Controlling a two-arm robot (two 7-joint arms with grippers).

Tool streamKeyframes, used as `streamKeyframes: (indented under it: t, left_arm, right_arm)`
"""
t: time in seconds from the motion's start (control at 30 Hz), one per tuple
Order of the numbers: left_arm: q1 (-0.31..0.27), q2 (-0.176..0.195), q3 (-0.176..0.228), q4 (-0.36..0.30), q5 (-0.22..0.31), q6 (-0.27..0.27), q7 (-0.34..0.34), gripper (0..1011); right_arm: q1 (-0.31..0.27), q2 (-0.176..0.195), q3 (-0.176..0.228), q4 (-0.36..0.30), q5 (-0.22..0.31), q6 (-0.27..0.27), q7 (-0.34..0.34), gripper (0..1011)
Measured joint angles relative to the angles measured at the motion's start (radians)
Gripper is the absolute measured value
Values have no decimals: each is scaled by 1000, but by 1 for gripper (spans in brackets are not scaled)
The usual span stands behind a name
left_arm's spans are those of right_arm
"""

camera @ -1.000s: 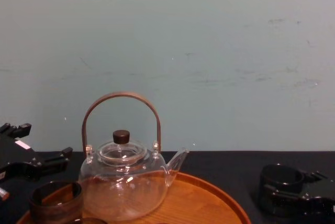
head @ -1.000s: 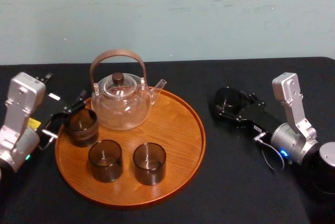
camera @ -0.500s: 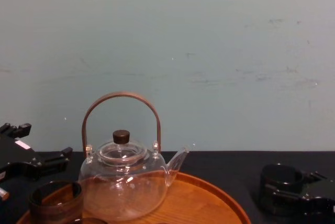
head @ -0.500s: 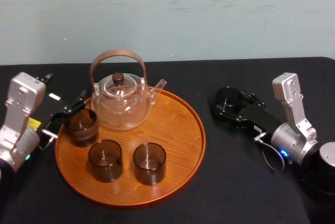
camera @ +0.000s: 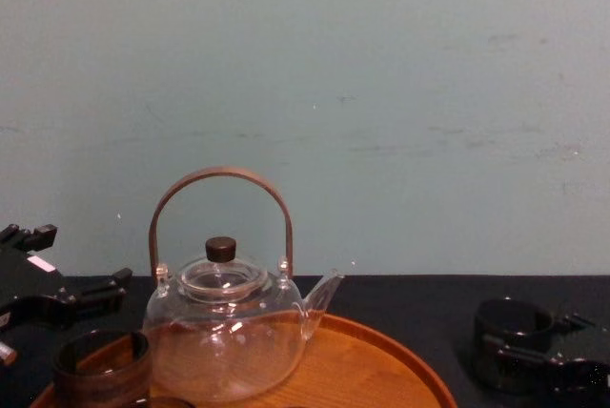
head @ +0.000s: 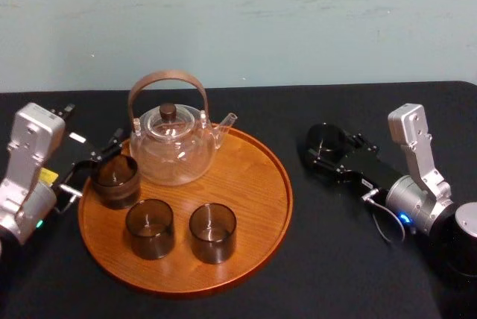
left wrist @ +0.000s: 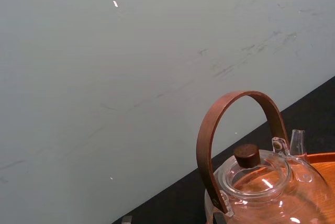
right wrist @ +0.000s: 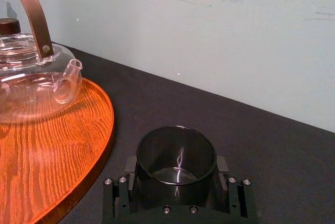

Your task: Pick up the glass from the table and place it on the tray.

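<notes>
The glass [head: 325, 139] stands on the black table [head: 335, 259]. It is off the tray [head: 253, 185], at 3 o'clock from it and near its rim.

The right gripper [head: 329, 151] reaches in from 4 o'clock. The glass sits right between its two fingers. In the right wrist view, a finger [right wrist: 222, 165] presses on each side of the glass [right wrist: 176, 161], so the gripper is clamped on it. The glass is upright, with its open top up. In the chest view the glass [camera: 510, 327] is low on the table, at the same level as the tray.

A teapot [head: 171, 147] stands on the tray at 12 o'clock. Three more glasses stand on the tray too: the left glass [head: 115, 179] at 9 o'clock, the middle glass [head: 149, 228] at 8 o'clock and the front glass [head: 212, 232] at 5 o'clock.

The left gripper [head: 93, 164] is at 9 o'clock from the tray, just beside the left glass. Its fingers are apart. I cannot tell if they touch that glass.
</notes>
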Motion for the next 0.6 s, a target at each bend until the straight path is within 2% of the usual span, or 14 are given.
streamKeyframes:
  t: [0.27,0.4,0.6]
  left_arm:
    - [0,0,0,0,0,0,0,1001]
    - [0,0,0,0,0,0,0,1001]
    - [0,0,0,0,0,0,0,1001]
  right_arm:
    - [-9,3,1,-19,1,-2,6,896]
    - [-24,10,2,-56,3,-5,10,895]
    - [-58,22,-4,-147,12,-3,23,895]
